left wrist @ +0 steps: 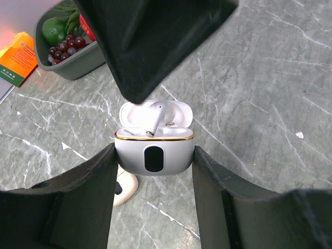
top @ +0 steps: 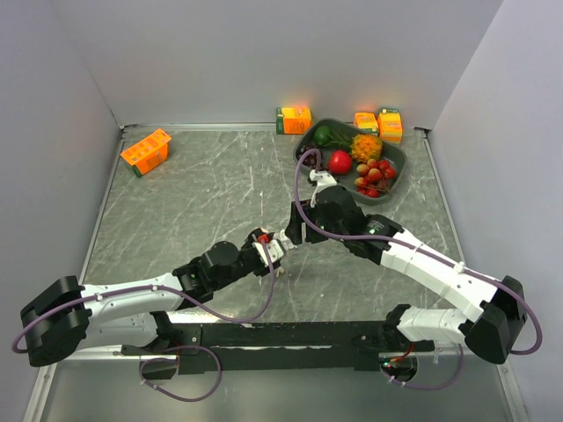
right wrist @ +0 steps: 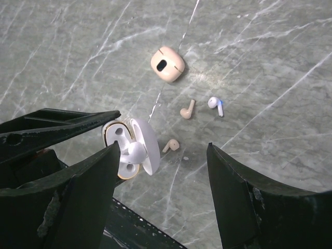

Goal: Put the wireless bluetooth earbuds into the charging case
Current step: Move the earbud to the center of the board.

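Left gripper (left wrist: 154,151): jaws clamped on the white charging case (left wrist: 153,162), lid open.
Seated earbud (left wrist: 155,118): white, stem down in that case.
Right gripper (right wrist: 163,149): jaws wide apart, empty, just above the case.
Desk (right wrist: 270,46): two beige earbuds (right wrist: 187,109), one loose white earbud (right wrist: 215,105), beige case (right wrist: 167,64) nearby.

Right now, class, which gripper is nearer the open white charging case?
Left. The left gripper clamps the white charging case; the right gripper hangs open close over it.
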